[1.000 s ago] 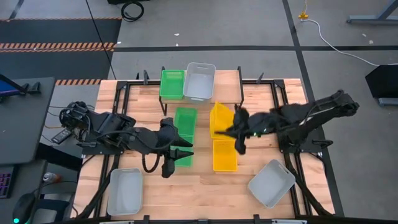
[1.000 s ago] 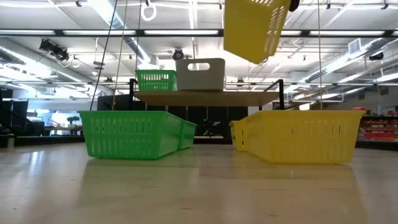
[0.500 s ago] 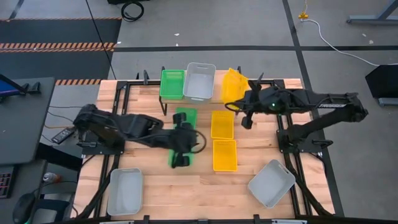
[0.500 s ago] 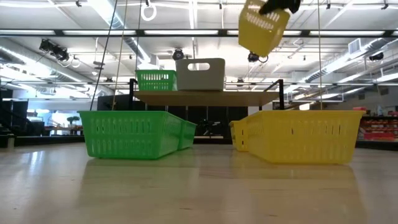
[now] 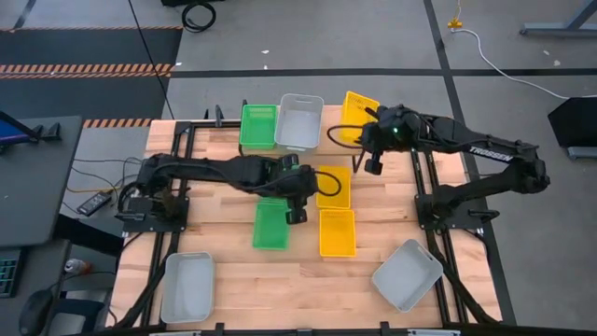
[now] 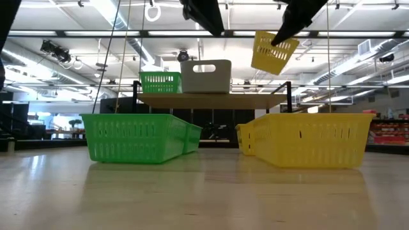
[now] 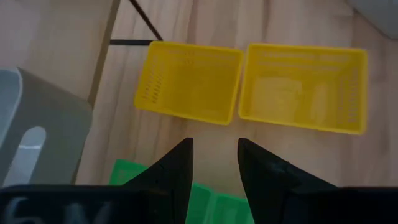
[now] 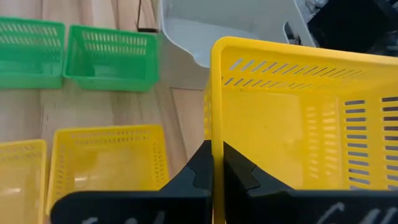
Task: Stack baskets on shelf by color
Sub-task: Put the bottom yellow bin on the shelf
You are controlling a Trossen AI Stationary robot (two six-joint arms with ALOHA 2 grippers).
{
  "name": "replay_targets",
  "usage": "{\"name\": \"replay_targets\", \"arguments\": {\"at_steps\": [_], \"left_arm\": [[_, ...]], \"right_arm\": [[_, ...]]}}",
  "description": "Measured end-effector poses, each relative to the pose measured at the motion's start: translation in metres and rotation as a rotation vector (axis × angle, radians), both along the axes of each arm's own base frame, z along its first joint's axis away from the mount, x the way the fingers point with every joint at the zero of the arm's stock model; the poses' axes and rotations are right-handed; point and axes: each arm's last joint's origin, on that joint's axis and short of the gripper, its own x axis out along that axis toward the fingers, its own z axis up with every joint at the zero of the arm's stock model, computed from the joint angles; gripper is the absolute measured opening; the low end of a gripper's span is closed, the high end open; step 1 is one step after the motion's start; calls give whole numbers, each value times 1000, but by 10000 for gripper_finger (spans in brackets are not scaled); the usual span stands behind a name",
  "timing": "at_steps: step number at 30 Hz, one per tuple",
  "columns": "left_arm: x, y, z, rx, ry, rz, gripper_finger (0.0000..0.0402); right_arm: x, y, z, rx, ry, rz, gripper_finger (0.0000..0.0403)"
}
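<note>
The right gripper, fingers pinching a yellow basket by its wall, should level it beside the grey basket on the shelf, probably clear; the left gripper hangs open.

The right end effector pinches a yellow basket's rim.
</note>
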Motion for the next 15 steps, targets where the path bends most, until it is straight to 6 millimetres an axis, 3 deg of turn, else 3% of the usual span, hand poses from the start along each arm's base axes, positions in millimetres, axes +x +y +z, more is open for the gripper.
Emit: {"name": "replay_targets", "arguments": {"at_steps": [15], "left_arm": [[5,59,-3,55,28,-6,133]], "right_arm": [[19,-18,-19,68,70,100,14]]}}
